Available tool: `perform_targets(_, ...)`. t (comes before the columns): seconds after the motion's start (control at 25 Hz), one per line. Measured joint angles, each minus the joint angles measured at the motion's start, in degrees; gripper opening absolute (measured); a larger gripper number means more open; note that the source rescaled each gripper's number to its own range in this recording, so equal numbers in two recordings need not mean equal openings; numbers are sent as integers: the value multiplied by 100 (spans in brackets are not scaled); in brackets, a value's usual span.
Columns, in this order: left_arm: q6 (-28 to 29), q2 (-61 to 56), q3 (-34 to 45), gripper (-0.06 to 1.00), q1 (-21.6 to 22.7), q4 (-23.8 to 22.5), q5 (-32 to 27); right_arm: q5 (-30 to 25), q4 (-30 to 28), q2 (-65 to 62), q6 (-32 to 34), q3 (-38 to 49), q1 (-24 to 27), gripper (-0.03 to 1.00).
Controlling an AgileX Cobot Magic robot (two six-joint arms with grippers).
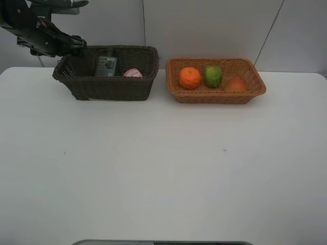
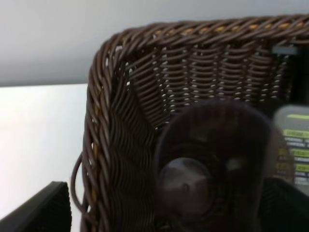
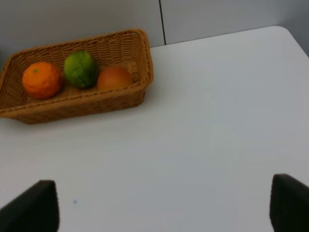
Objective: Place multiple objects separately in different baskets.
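the sorting looks all but finished. the light tan basket (image 1: 215,95), near the far edge of the white table (image 1: 163,168) toward its right corner, holds all three fruits in a row: the orange (image 1: 189,78), the green lime-like fruit (image 1: 213,76) and the peach (image 1: 235,84). the dark brown basket (image 1: 110,88), just beside it toward the far left corner, holds the dark green flask (image 1: 106,66) and something pink and white (image 1: 133,73), probably the bottle. the left wrist view shows the translucent cup (image 2: 212,169) lying inside the dark basket's corner, its round base facing the camera. nothing is left on the bare table, so only the arm's retreat appears to remain.

the left gripper (image 1: 76,45) hovers at the dark basket's far left rim; its fingers (image 2: 41,210) stand well apart and hold nothing. the right gripper (image 3: 164,208) is spread wide and empty over bare table.

both baskets are rectangular woven wicker, the dark one deeper. the orange is dimpled, the lime-like fruit smooth, the flask flat and labelled.
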State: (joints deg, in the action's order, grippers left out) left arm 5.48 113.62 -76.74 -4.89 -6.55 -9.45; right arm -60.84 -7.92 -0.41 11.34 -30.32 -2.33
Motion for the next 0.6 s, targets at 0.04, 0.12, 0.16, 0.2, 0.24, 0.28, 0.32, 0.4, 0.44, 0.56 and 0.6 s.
perform_targets(0.04, 0, -70, 0, 100, 0, -2, -86, 0, 0, 0, 0, 0, 0, 95)
perform_targets(0.12, 0, -247, 0, 100, -14, -7, -260, 0, 0, 0, 0, 0, 0, 95)
perform_targets(0.16, 0, -341, 0, 100, -34, -7, -384, 0, 0, 0, 0, 0, 0, 95)
perform_targets(0.2, 0, -419, 0, 100, -42, -7, -500, 0, 0, 0, 0, 0, 0, 95)
perform_targets(0.24, 0, -520, 0, 100, -50, -7, -603, 0, 0, 0, 0, 0, 0, 95)
perform_targets(0.28, 0, -618, 0, 100, -50, -7, -729, 0, 0, 0, 0, 0, 0, 95)
perform_targets(0.32, 0, -702, 5, 100, -50, -7, -849, 0, 0, 0, 0, 0, 0, 95)
perform_targets(0.4, 0, -948, 95, 100, -50, -7, -1007, 0, 0, 0, 0, 0, 0, 95)
perform_targets(0.44, 0, -1094, 196, 100, -50, -7, -1048, 0, 0, 0, 0, 0, 0, 95)
perform_targets(0.56, 5, -1614, 630, 100, -24, -7, -1060, 0, 0, 0, 0, 0, 0, 95)
perform_targets(0.6, 4, -1823, 811, 100, 12, -7, -1060, 0, 0, 0, 0, 0, 0, 95)
